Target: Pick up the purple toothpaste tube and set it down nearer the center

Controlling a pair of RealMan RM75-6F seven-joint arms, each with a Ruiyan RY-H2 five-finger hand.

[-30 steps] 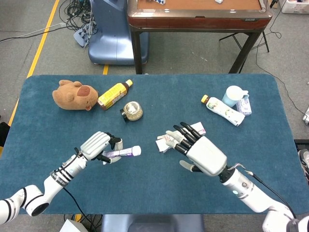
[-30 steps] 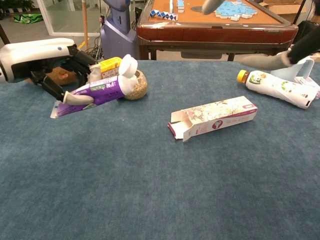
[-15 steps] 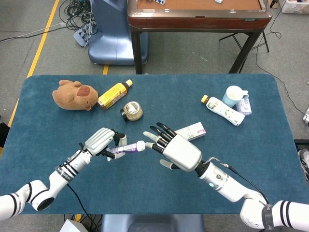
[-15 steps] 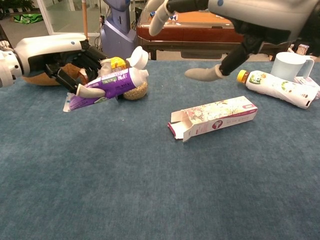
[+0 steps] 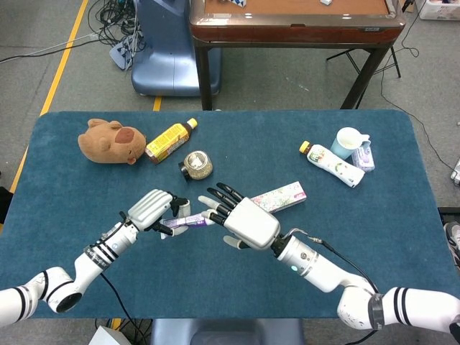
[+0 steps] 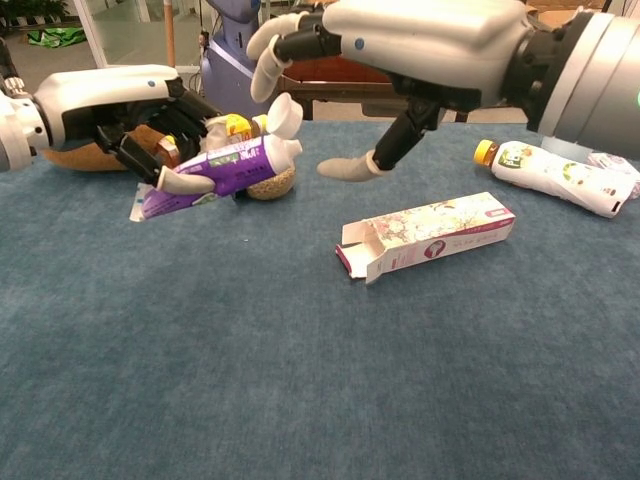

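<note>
Gripping the purple toothpaste tube [image 6: 215, 170] clear of the blue table [image 5: 86, 187], the left hand [image 5: 149, 210] has its fingers wrapped round the tube's body, cap pointing toward 3 o'clock. The right hand [image 5: 241, 218] hovers just beside the cap, fingers spread, holding nothing. An open carton [image 6: 428, 232] lies at the tube's 3 o'clock.

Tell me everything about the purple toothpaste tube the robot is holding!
The purple toothpaste tube is soft-looking plastic with a white cap at one end and a flat crimped tail at the other, with small print on its side. It is off the blue table, tilted with the cap higher and pointing toward the middle. The left robot hand grips its body. The right robot hand, fingers spread, reaches near the cap; whether it touches is unclear.
</note>
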